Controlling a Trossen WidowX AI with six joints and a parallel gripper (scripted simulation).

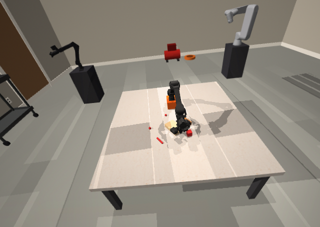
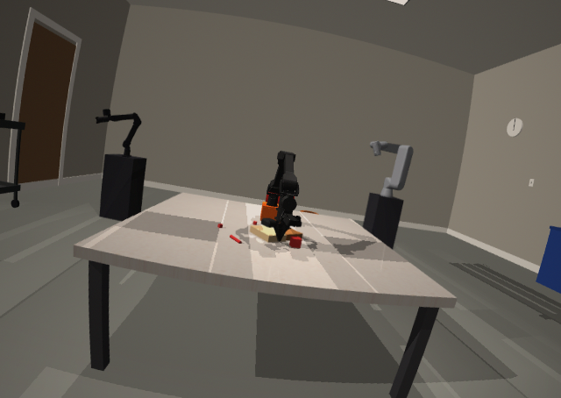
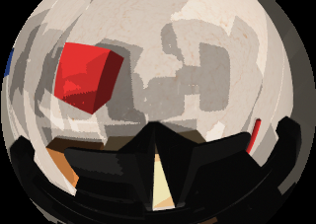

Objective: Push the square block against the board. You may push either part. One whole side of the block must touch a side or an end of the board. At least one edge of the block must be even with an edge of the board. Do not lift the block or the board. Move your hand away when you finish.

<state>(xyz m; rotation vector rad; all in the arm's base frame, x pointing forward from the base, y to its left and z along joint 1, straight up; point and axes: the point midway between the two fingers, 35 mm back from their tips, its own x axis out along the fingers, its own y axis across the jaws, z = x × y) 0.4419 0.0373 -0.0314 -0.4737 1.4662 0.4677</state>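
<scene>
A robotics lab is suggested: two spare arms, a black arm (image 1: 65,50) far left and a grey arm (image 1: 242,20) far right, are mounted on dark pedestals. A large pale table (image 1: 219,165) is set centrally on bare flooring, with a wheeled cart (image 1: 11,111) by the brown door (image 1: 18,61).

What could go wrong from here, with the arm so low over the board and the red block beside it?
1. The shut, empty end effector hangs right over the tan board, so a sideways move may drag the board away from the red block.
2. The block looks turned relative to the board; a push near a corner may spin it, leaving no edge even.
3. The thin red stick lies nearby and could jam under a sliding board.
</scene>
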